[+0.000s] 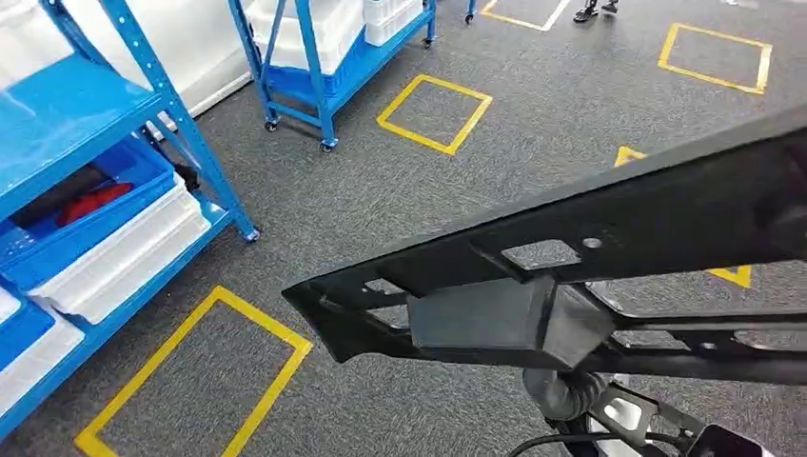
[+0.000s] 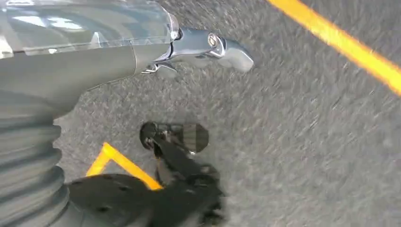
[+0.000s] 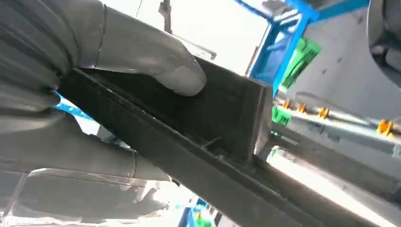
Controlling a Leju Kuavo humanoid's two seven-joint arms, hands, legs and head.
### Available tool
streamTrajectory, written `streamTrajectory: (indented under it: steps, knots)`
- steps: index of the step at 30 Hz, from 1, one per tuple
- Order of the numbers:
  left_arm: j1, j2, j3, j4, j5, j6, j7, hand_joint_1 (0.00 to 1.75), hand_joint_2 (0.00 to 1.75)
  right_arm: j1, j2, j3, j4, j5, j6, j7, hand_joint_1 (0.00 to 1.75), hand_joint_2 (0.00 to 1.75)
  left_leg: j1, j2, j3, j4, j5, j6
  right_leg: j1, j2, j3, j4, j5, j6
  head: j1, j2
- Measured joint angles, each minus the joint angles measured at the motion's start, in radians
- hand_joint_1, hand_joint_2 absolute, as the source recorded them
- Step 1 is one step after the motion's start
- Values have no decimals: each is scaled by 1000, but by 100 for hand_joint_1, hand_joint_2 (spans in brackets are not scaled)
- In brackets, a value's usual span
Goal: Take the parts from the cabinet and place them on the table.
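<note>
a: from up high, what do you see?
b: a long black part [image 1: 571,257] stretches across in front of the robot, slanting up toward the right, above the grey carpet floor [image 1: 381,190]. it has cut-out holes and a grey block in the middle. yellow squares [image 1: 435,112] are taped on the floor. a blue shelf rack [image 1: 162,105] stands on the left with white bins [image 1: 124,252] and a blue bin [image 1: 114,186]. another blue rack on wheels [image 1: 319,86] stands further back.

a: and by the left wrist?
b: the left hand [image 2: 198,47] hangs over the carpet. nothing is in it, but i cannot tell if the fingers are wide or curled. it's blurry.

a: the right wrist?
b: the right hand [image 3: 94,94] holds the black part [image 3: 198,142]. the thick grey thumb [image 3: 156,61] presses on one face and the other fingers wrap the far side.
</note>
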Motion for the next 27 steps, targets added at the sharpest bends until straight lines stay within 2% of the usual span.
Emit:
streamTrajectory:
  steps: [1,2,3,4,5,6,9,10,11,12,13,14,15,16,17,18,19,20,21,22,24,25,26,27]
  knots:
    - [0,1,-1,0,0,6,9,0,175,0,0,0,8,-12,5,0,175,175,0,0,-5,4,18,1,0,14,1,1,0,0,0,0]
    - [-1,1,-1,0,1,11,14,0,175,-1,-2,0,18,-22,12,0,175,175,0,-1,15,-46,57,2,0,28,1,3,0,0,0,0]
    - [-1,3,-2,0,3,16,16,0,175,-3,-2,0,31,-34,21,0,175,175,1,-4,50,-126,106,4,-1,42,3,6,-1,1,0,0]
    - [-2,6,-1,0,3,17,17,0,175,-8,-2,0,46,-44,27,0,175,175,3,-24,94,-224,156,6,-1,55,3,9,-2,4,0,0]
    - [-1,9,-1,0,5,18,17,0,175,-14,-2,0,63,-51,33,0,175,175,7,-69,120,-288,168,11,-4,66,0,12,-3,7,0,0]
    - [-1,11,-2,0,5,18,19,0,175,-21,-2,0,82,-55,38,0,175,175,8,-84,127,-311,158,12,1,79,-7,19,-3,15,0,0]
    - [-2,12,-2,0,6,16,28,0,175,-20,-2,-8,123,-64,47,1,175,175,-1,-61,127,-306,163,27,-9,105,-16,9,9,36,0,0]
    - [-4,11,-2,0,5,13,30,0,175,-21,-2,-16,133,-69,55,1,175,175,10,-48,129,-318,172,37,-2,112,-17,10,10,43,0,0]
    - [-6,10,-3,0,3,12,31,0,175,-20,-1,-23,140,-75,57,0,175,175,9,-36,131,-323,176,43,-1,64,-25,31,-7,43,0,0]
    - [-5,10,-3,0,3,12,31,0,175,-24,-1,-27,146,-80,61,0,175,175,8,-26,131,-324,176,49,0,20,-50,83,-42,46,0,0]
    - [-2,10,-3,0,3,12,32,0,175,-25,-1,-29,154,-84,65,0,175,175,5,-14,130,-324,176,50,-3,-5,-89,164,-83,52,0,0]
    - [1,10,-3,0,3,12,34,0,175,-23,-1,-31,162,-89,71,0,175,175,2,-1,130,-324,174,52,-6,-15,-130,246,-115,56,0,0]
    - [2,11,-2,0,2,12,35,0,175,-21,-1,-34,170,-95,72,0,175,175,0,13,129,-323,173,53,-8,-18,-162,309,-134,58,0,0]
    - [2,11,-2,0,2,12,37,0,175,-21,-1,-39,178,-101,73,0,175,175,-1,27,130,-323,173,53,-10,-20,-172,324,-126,60,0,0]
    - [1,11,-3,0,0,12,37,0,175,-21,-1,-43,183,-105,73,0,175,175,-2,38,131,-323,171,52,-11,-23,-156,291,-99,59,0,0]
    - [0,10,-3,0,-2,12,37,0,175,-21,-1,-47,187,-106,73,0,175,175,-2,49,133,-323,169,50,-10,-28,-114,214,-56,57,0,0]
    - [-1,10,-3,0,-5,12,38,0,175,-21,-1,-50,190,-107,73,0,175,175,-2,59,137,-323,166,47,-9,-43,-59,111,-13,53,0,0]
    - [-2,10,-3,0,-5,12,38,0,175,-22,-1,-52,192,-108,73,0,175,175,-3,67,142,-323,163,43,-4,-85,-12,27,8,45,0,0]
    - [-2,10,-3,0,-5,12,38,0,175,-24,0,-53,195,-108,73,0,175,175,-12,75,143,-322,158,36,10,-111,-5,10,-7,37,0,0]
    - [-2,10,-3,0,-5,12,38,0,175,-24,1,-53,196,-109,73,0,175,175,-10,79,144,-322,157,31,8,-93,-8,9,-2,32,0,0]
    - [-3,10,-3,0,-5,12,38,0,175,-23,1,-58,199,-109,73,0,175,175,-10,102,149,-325,154,23,12,-72,-12,9,-4,26,0,0]
    - [-5,10,-4,0,-6,12,38,0,175,-23,1,-60,201,-112,73,0,175,175,-11,115,154,-325,150,16,6,-58,-10,1,1,18,0,0]
    - [-7,11,-5,0,-8,12,40,0,175,-22,3,-61,201,-116,73,0,175,175,-3,82,151,-310,136,10,1,-49,-4,-6,5,14,0,0]
    - [-7,11,-5,0,-9,12,43,0,175,-26,5,-63,203,-120,72,0,175,175,-3,42,132,-267,105,9,-1,-41,-4,-6,6,7,0,0]
